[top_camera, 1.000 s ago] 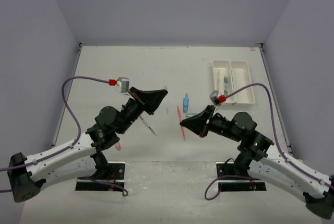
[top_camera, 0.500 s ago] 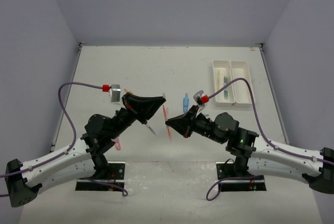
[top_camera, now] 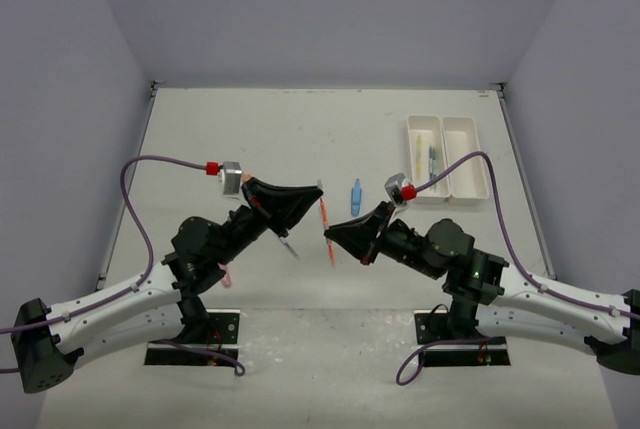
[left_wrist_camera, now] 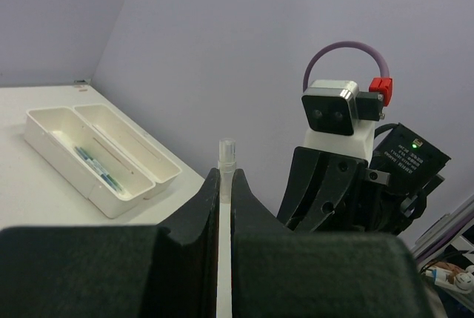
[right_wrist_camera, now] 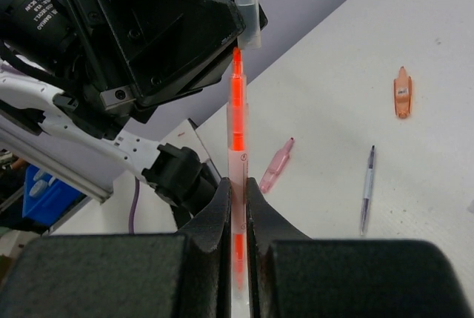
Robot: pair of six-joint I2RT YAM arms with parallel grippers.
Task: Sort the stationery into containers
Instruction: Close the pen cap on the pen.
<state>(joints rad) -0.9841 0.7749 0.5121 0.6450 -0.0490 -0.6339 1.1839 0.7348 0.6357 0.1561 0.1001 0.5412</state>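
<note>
My left gripper point(top_camera: 316, 190) is shut on a clear pen cap point(left_wrist_camera: 227, 156), held upright above the table. My right gripper point(top_camera: 332, 239) is shut on a thin orange-red pen point(right_wrist_camera: 237, 121), held in the air. The pen's tip points at the cap point(right_wrist_camera: 247, 8) and sits just below its open end. The two grippers face each other closely at mid-table. The two white trays point(top_camera: 447, 181) lie side by side at the far right; the left one holds a few pens. The trays also show in the left wrist view point(left_wrist_camera: 44, 134).
On the table lie a blue marker point(top_camera: 355, 195), a thin grey-purple pen point(top_camera: 288, 243) and a pink marker point(top_camera: 226, 276). The right wrist view shows the pink marker point(right_wrist_camera: 275, 167), the thin pen point(right_wrist_camera: 366, 189) and an orange stubby marker point(right_wrist_camera: 401, 93).
My right gripper has come in towards the left one with the orange-red pen, bringing its tip up to the cap. My left gripper has shifted slightly.
</note>
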